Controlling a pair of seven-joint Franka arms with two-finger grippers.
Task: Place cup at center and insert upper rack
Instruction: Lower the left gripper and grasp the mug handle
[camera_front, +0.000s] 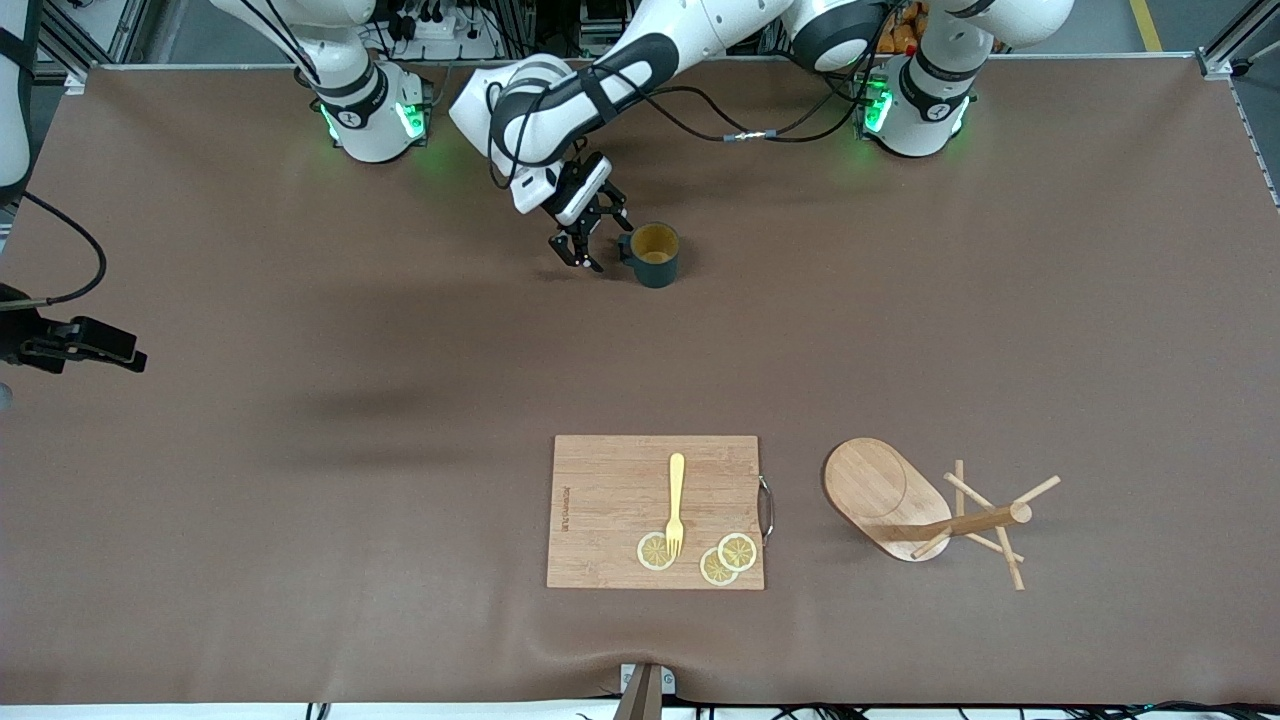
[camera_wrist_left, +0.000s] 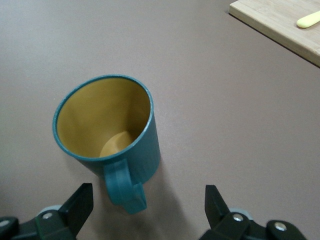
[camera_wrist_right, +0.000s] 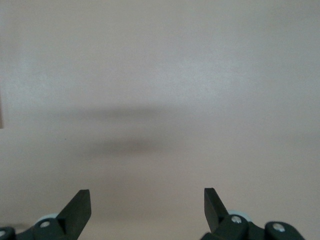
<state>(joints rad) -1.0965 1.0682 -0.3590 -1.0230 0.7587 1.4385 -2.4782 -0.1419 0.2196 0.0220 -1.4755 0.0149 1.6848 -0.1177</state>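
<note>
The cup, a dark teal mug with a tan inside, stands upright on the mat near the robots' bases. Its handle points at my left gripper, which is low beside it. In the left wrist view the left gripper is open, and the handle's end lies between the fingertips without touching either. The upper rack, a light wooden mug tree, stands upright close to the front camera, toward the left arm's end. My right gripper is open over bare mat and shows in the front view at the right arm's end.
A bamboo cutting board lies close to the front camera, beside the rack. It carries a yellow fork and three lemon slices. A corner of the board shows in the left wrist view.
</note>
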